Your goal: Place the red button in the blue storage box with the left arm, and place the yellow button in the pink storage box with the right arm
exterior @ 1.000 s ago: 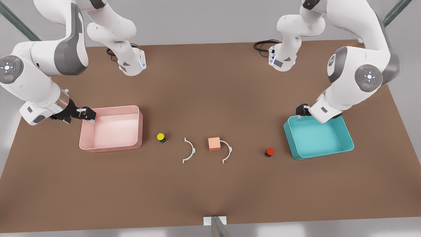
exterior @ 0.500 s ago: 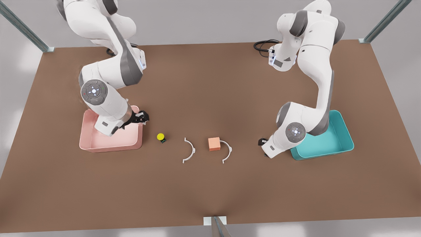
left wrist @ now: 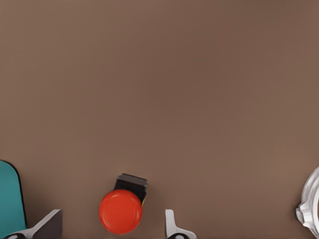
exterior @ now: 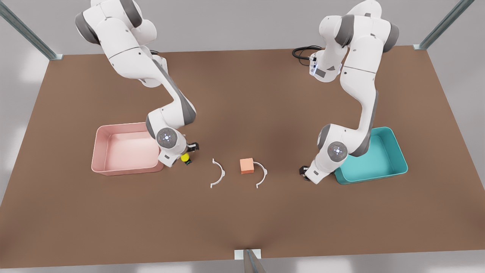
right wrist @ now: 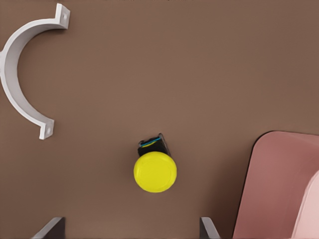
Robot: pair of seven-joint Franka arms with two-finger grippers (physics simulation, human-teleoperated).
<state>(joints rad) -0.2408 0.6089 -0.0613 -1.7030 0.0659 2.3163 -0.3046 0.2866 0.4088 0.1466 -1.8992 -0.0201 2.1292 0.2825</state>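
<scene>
both grippers are spread wide: left gripper (left wrist: 112, 226) straddles the red button (left wrist: 120, 211) beside the blue storage box (exterior: 394, 163); right gripper (right wrist: 132, 226) over the yellow button (right wrist: 155, 172). off-centre closing could tip either button.

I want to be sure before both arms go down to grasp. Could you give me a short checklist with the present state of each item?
1. Left gripper fingers open around the red button: ok.
2. Right gripper open, yellow button between the finger lines: ok.
3. Buttons already gripped: not ok, both stand free on the table.
4. Blue storage box empty: ok.
5. Pink storage box empty: ok.
</scene>
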